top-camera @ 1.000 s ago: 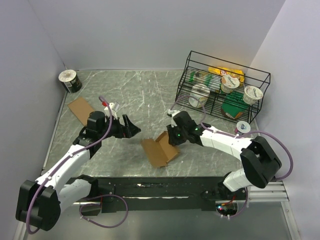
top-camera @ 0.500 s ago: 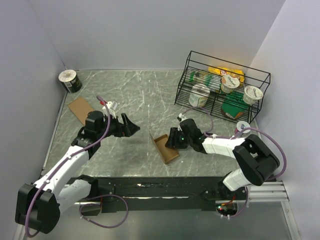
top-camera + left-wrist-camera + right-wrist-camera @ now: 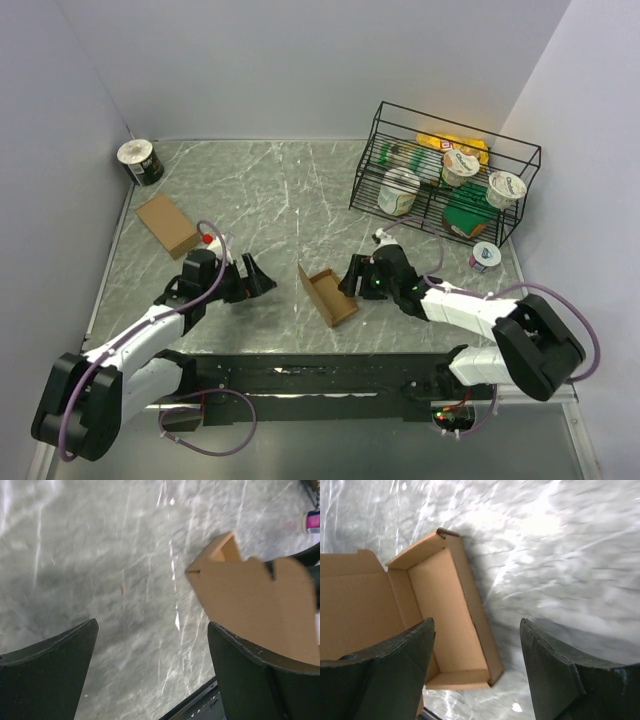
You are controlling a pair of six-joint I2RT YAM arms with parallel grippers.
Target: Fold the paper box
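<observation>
On the marble table point(image 3: 270, 190) stood the paper box point(image 3: 328, 293), lid raised. Just right of it the right gripper point(image 3: 351, 280) was released; left of it the left gripper point(image 3: 267, 280) gaped, empty.

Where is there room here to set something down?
Bare tabletop stretches across the back middle, between the closed brown box and the wire rack. The front is crowded: paper box between left gripper and right gripper.

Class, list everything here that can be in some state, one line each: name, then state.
paper box, tray formed, lid flap standing open
left hand, open, empty
right hand, open, beside the paper box
second brown box, closed, lying flat
wire rack, upright, holding cups
</observation>
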